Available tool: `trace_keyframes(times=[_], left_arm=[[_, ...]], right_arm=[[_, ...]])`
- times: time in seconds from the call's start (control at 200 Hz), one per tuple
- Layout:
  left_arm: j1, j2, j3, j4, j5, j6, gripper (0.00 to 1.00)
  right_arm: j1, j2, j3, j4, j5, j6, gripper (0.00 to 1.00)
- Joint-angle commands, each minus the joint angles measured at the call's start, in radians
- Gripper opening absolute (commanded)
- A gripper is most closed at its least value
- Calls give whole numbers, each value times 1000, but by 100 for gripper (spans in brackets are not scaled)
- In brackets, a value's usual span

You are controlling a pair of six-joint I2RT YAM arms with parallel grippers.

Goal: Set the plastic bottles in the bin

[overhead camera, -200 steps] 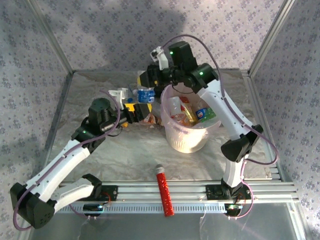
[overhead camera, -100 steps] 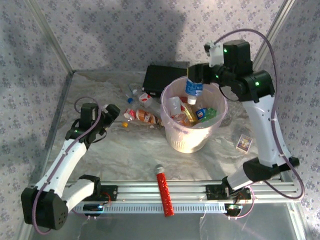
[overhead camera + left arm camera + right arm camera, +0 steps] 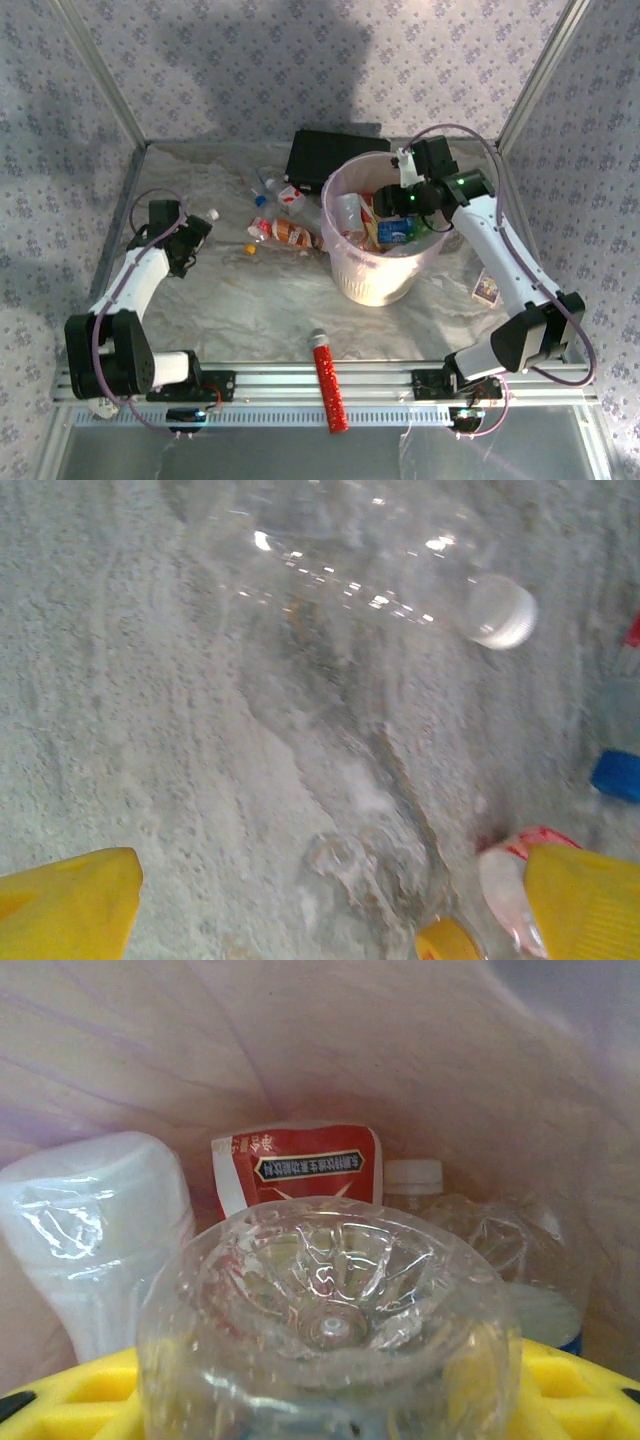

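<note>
The step in hand was judged to be the deposit of 1 bottle. The right tool (image 3: 330, 1415) was down inside the bin (image 3: 372, 285), its yellow fingers (image 3: 90, 1410) closed against the sides of a clear bottle (image 3: 330, 1320) whose dimpled base faced the wrist camera. Below it lay bottles already binned, among them a white bottle (image 3: 100, 1230) and a red-labelled bottle (image 3: 300, 1165). In my judgement the next move called for parting the fingers so the load drops among these, then lifting out without catching the rim. The left tool (image 3: 330, 905) stood wide apart and held nothing. It hung low over the table (image 3: 200, 780), with a white-capped bottle (image 3: 350, 550) lying on its side just ahead and untouched. Its likely step was to advance and close across that bottle's body. An orange-labelled bottle (image 3: 285, 233) also lay on the table, left of the bin and short of the black box (image 3: 330, 152).
</note>
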Motion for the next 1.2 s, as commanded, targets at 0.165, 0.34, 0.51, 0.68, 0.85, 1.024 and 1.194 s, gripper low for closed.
trace_keyframes(times=[0.165, 0.34, 0.51, 0.68, 0.85, 1.024, 1.194], left_arm=[[34, 176, 136, 64, -23, -120, 98], [29, 305, 213, 107, -39, -250, 97], [3, 432, 330, 55, -82, -336, 96], [-7, 556, 452, 6, -135, -394, 95], [-19, 615, 502, -39, -166, -473, 82], [-25, 629, 484, -43, -193, -510, 64], [-26, 630, 480, -52, -194, -488, 56]], right_arm=[[3, -134, 15, 3, -42, 15, 81], [4, -174, 11, -19, -71, 25, 81], [6, -204, -16, -23, -74, 36, 81], [6, -242, -46, -18, -85, 30, 81], [-8, -276, -50, -14, -101, 20, 81], [-11, -282, -43, -3, -106, 11, 81], [-29, -302, -63, 1, -107, 18, 81]])
